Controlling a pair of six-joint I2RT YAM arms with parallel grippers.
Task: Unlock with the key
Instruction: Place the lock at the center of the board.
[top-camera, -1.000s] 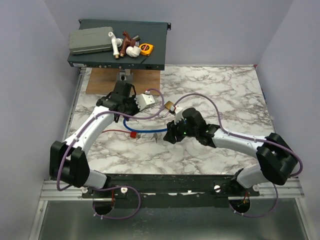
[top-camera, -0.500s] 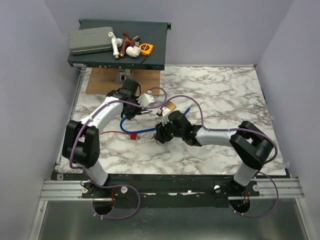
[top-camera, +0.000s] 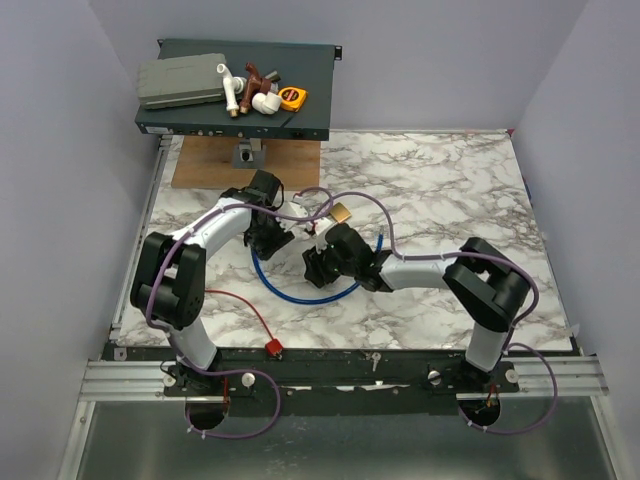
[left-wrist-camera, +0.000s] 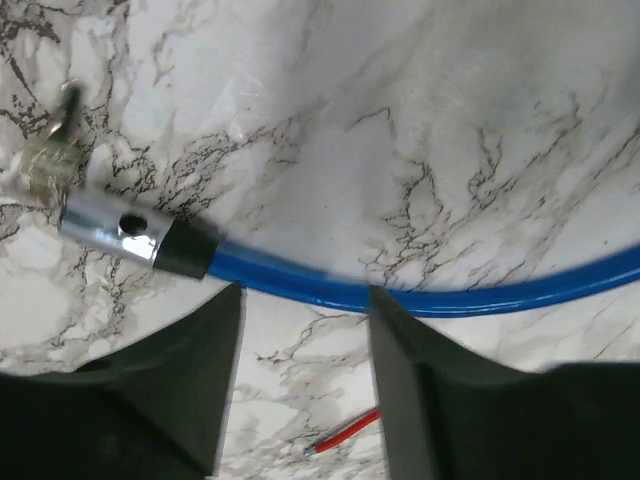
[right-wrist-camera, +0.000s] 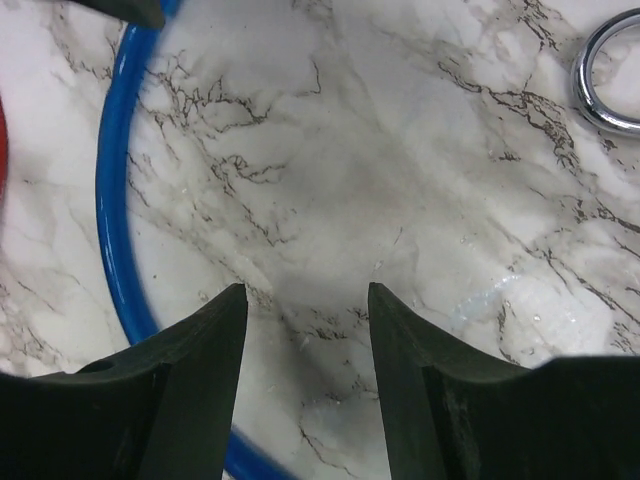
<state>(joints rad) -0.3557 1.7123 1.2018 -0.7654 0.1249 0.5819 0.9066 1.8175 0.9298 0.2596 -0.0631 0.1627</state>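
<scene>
Lavender walls (top-camera: 60, 150); marble table (top-camera: 460, 190); shelf (top-camera: 310, 90), perhaps metal.

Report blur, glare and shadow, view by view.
Top external: even light, sharp, soft shadows on the marble table. Left wrist: blue cable fairly sharp, its metal end bright, dark left fingers soft. Right wrist: grey shadow between the right fingers, silver ring glinting.

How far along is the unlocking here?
Apparently done: the blue cable's metal end lies free on the table, away from the brass padlock. In hand: nothing; left hand and right hand stand open, empty. Left: little visible; the key lies by the near edge.
</scene>
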